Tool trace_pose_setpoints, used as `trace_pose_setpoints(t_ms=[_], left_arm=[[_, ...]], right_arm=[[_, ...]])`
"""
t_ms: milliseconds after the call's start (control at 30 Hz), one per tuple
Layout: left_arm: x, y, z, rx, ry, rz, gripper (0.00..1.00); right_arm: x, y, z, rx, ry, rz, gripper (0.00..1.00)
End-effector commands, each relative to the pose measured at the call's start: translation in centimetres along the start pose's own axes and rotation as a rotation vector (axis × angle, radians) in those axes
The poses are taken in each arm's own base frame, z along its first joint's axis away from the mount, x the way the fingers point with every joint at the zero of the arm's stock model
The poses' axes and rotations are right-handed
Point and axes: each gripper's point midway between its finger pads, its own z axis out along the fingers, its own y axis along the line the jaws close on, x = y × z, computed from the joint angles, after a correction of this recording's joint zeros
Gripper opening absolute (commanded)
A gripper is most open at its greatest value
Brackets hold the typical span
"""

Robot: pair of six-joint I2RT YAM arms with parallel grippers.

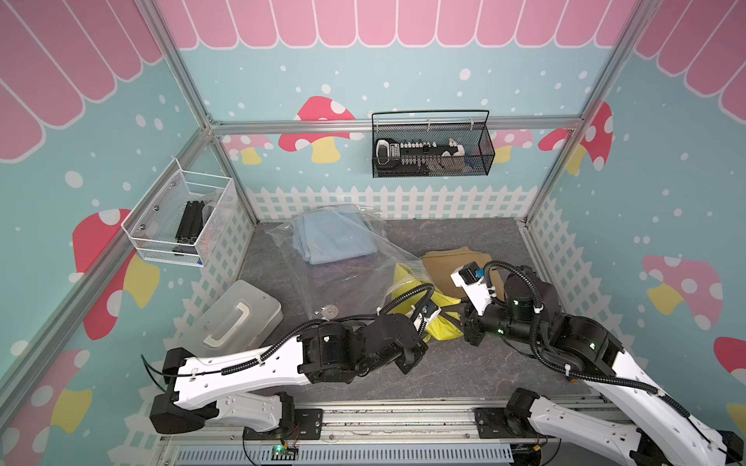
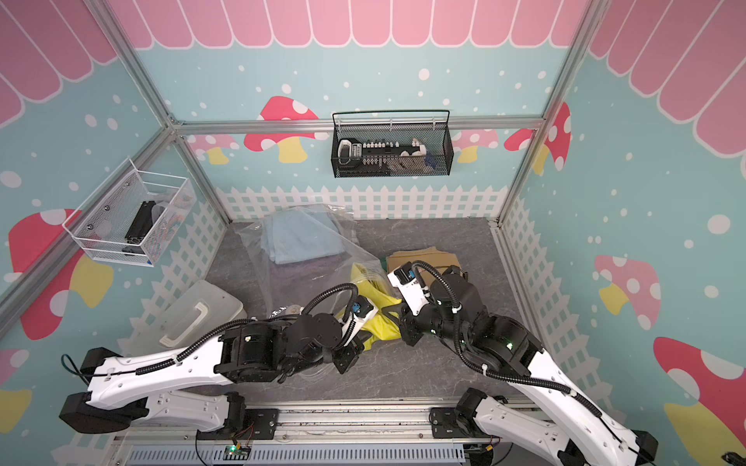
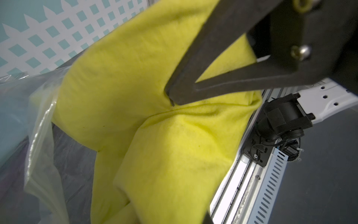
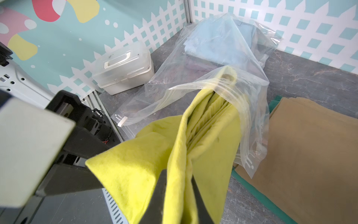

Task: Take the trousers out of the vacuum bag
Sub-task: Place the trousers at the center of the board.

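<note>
Grey marbled tabletop [image 1: 476, 375]: bare strip at front betw. arms, bare rear-right corner too. Translucent hard box w/ white handle [image 1: 234, 314] sits by left fence wall. Crinkly clear plastic vacuum bag [image 4: 213, 48] lies centre-rear. Its ridged zip edge [image 4: 195, 87] is draped over far end of yellow cloth trousers [image 4: 209, 135], which stick out of the mouth. Left pincer [image 3: 171, 99] clamped on yellow cloth. Right pincer [image 4: 179, 174] pinches a fold, jaws nearly together. Light blue folded trousers [image 1: 331, 238] inside bag, at rear. Tan folded trousers [image 4: 310, 145] on dark green pair [image 4: 259, 195], outside bag, just beside yellow.
</note>
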Motion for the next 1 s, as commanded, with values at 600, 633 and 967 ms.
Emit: trace_pose_setpoints(t_ms=[600, 633, 967], left_arm=[[-7.9, 0.0, -1.3, 0.055, -0.222, 0.051, 0.00], [-8.0, 0.1, -1.4, 0.055, -0.228, 0.050, 0.00], [-9.7, -0.8, -1.9, 0.136, -0.260, 0.059, 0.00]], right_arm=[[-6.2, 0.4, -5.9, 0.055, -0.276, -0.108, 0.00], [-6.3, 0.3, -6.0, 0.062, -0.278, -0.109, 0.00], [-8.0, -0.5, -8.7, 0.141, -0.367, -0.117, 0.00]])
